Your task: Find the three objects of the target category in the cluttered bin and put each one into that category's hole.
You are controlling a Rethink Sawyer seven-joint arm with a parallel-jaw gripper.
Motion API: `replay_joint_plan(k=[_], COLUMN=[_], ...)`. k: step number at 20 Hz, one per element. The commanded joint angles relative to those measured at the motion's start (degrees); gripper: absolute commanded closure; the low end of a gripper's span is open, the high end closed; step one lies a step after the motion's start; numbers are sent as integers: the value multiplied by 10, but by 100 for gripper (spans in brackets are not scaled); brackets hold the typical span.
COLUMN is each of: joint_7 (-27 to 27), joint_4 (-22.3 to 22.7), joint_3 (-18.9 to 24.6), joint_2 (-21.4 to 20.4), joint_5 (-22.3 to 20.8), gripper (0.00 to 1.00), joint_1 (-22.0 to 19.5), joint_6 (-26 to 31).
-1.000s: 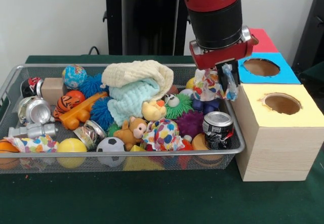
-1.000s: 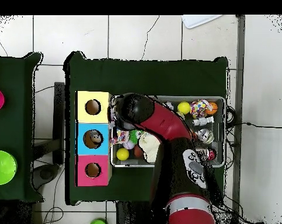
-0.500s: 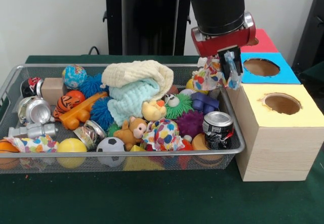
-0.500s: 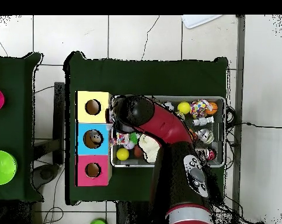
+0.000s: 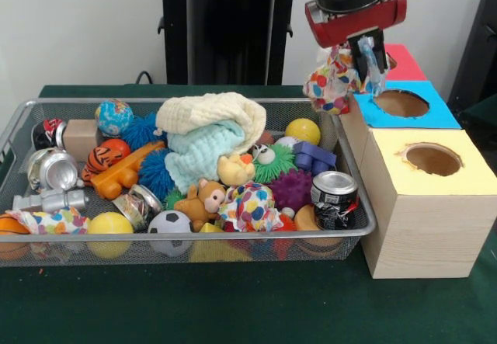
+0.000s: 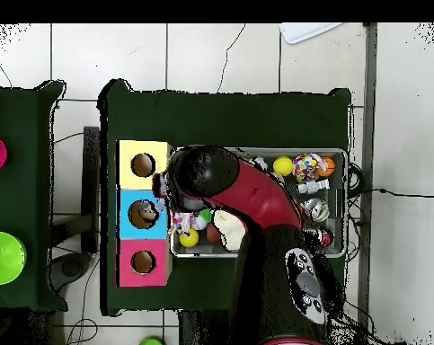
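A soda can (image 5: 335,199) stands upright at the near right corner of the wire bin (image 5: 365,224), beside the yellow-topped box (image 5: 435,196) and its 1 round hole (image 5: 432,158). Farther back, the gripper (image 5: 361,53) hangs above the bin's far right corner, fingers pinched on a polka-dot cloth (image 5: 334,80) held clear of the clutter, just beside the blue-topped box (image 5: 404,105).
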Motion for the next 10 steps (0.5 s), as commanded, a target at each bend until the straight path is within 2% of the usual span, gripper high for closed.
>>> replay_joint_plan(k=[1,3,10], joint_7=[179,179,173], joint_4=[47,25,17], joint_3=[8,13,14], joint_2=[-4,33,79], joint_5=[31,28,22], gripper=[100,100,100], joint_1=[6,7,15], joint_6=[39,13,-54])
